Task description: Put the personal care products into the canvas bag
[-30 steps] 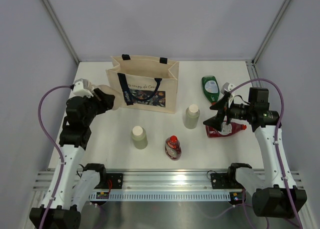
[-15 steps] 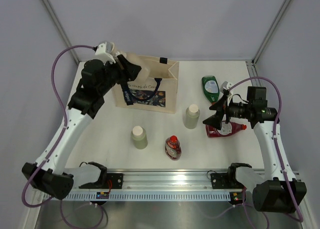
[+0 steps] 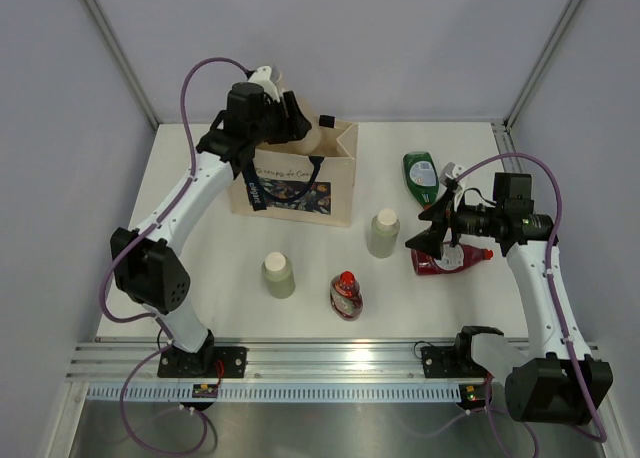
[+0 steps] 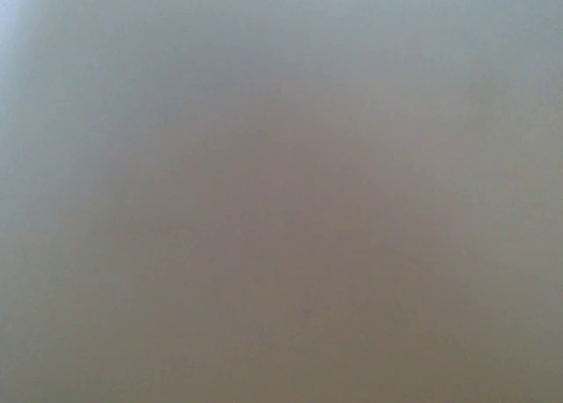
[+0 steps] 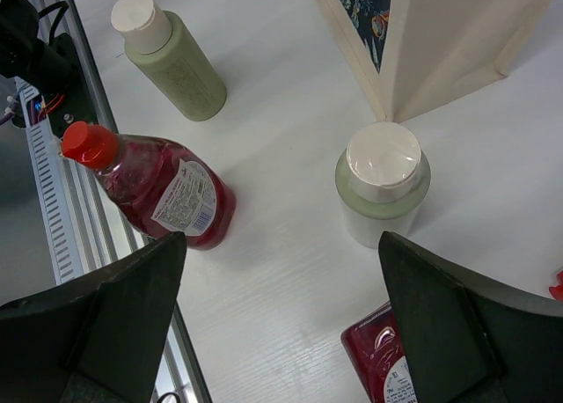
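The canvas bag (image 3: 300, 183) stands open at the back of the table; its corner shows in the right wrist view (image 5: 440, 42). My left gripper (image 3: 300, 128) hangs over the bag's mouth, shut on a pale bottle (image 3: 308, 136). The left wrist view is a blank blur. Two pale cylinders (image 3: 383, 232) (image 3: 279, 275) and a red bottle (image 3: 346, 294) stand in front of the bag. A second red bottle (image 3: 452, 260) lies under my right gripper (image 3: 432, 236), which is open and empty (image 5: 281, 271). A dark green bottle (image 3: 421, 173) lies at the back right.
The aluminium rail (image 3: 330, 363) runs along the near table edge and shows at the left of the right wrist view (image 5: 53, 201). Grey enclosure walls close in the back and both sides.
My left arm has swung up from the bag's left side to above its mouth, carrying the pale bottle. The right arm has barely moved.
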### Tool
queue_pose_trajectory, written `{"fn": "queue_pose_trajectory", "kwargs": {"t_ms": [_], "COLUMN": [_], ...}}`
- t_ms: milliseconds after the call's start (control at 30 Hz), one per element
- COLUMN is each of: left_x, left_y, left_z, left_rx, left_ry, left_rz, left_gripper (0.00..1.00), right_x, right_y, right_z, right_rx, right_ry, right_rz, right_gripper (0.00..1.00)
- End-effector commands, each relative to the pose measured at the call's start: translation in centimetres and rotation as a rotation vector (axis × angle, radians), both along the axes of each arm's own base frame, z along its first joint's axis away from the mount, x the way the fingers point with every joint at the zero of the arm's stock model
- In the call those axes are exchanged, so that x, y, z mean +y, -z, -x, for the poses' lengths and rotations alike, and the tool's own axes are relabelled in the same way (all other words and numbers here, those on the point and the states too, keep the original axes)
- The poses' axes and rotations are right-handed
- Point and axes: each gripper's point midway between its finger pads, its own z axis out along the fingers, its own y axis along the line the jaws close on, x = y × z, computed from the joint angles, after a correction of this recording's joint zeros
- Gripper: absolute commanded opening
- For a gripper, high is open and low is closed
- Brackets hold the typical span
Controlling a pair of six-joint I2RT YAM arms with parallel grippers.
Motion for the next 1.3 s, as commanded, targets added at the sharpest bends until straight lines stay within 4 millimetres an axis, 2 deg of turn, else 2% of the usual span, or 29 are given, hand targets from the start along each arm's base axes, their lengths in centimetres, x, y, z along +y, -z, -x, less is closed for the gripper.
{"fn": "queue_pose_trajectory", "kwargs": {"t_ms": [0, 33, 67, 133, 167, 200, 333, 433, 467, 533, 567, 700, 933, 1033, 1167, 1200, 1267], "left_x": [-1.3, -1.5, -1.7, -2.1, -2.3, -2.5, -2.9, -3.1, -3.2, -3.2, -3.3, -3.3, -3.4, -3.0, -1.3, -0.6, 0.3], "left_y": [-4.4, -3.7, -2.1, -1.4, 0.0, 0.5, 3.3, 5.6, 6.1, 7.3, 7.0, 7.3, 7.0, 5.8, 1.9, -0.5, -2.7], "left_z": [-0.1, -0.1, 0.1, 0.3, 0.7, 0.8, 0.9, 0.7, 0.7, 0.6, 0.3, -0.2, -0.3, 0.2, 1.6, 2.2, 3.4], "left_rx": [-0.176, -0.169, -0.138, -0.138, -0.113, -0.113, -0.072, -0.03, -0.023, -0.007, -0.029, -0.037, -0.034, -0.058, -0.147, -0.199, -0.243], "left_ry": [0.09, 0.099, 0.112, 0.131, 0.149, 0.156, 0.174, 0.177, 0.177, 0.175, 0.175, 0.176, 0.198, 0.203, 0.188, 0.171, 0.166], "left_rz": [0.03, 0.023, 0.017, 0.036, 0.033, 0.031, 0.039, 0.042, 0.043, 0.034, 0.042, 0.022, -0.008, -0.027, -0.087, -0.092, -0.126], "left_gripper": [0.0, 0.02, 0.02, 0.06, 0.06, 0.08, 0.19, 0.36, 0.51, 0.64, 0.73, 0.88, 0.92, 0.92, 0.92, 0.92, 0.93], "right_x": [0.2, 0.2, 0.2, 0.2, 0.2, 0.2, 0.2, 0.1, 0.1, 0.1, 0.1, 0.0, -0.1, -0.3, -1.0, -1.3, -1.6], "right_y": [-0.2, -0.2, -0.2, -0.1, -0.1, -0.1, 0.0, 0.1, 0.2, 0.2, 0.2, 0.3, 0.8, 1.1, 1.9, 2.4, 3.3], "right_z": [-0.4, -0.4, -0.4, -0.5, -0.5, -0.5, -0.6, -0.6, -0.6, -0.6, -0.7, -0.8, -1.1, -1.4, -2.3, -3.3, -4.2], "right_rx": [-0.021, -0.016, -0.017, -0.011, -0.013, -0.014, -0.008, 0.002, 0.002, 0.003, -0.001, 0.004, 0.014, 0.019, 0.029, 0.047, 0.049], "right_ry": [-0.015, -0.016, -0.017, -0.016, -0.017, -0.016, -0.016, -0.014, -0.013, -0.012, -0.013, -0.007, 0.001, 0.013, 0.065, 0.121, 0.176], "right_rz": [0.001, 0.001, 0.003, 0.003, 0.004, 0.004, 0.003, 0.005, 0.006, 0.007, 0.009, 0.013, 0.022, 0.035, 0.067, 0.089, 0.135], "right_gripper": [1.0, 0.99, 0.99, 0.99, 0.99, 0.99, 0.99, 0.99, 1.0, 0.99, 1.0, 1.0, 0.99, 1.0, 0.99, 1.0, 1.0]}}
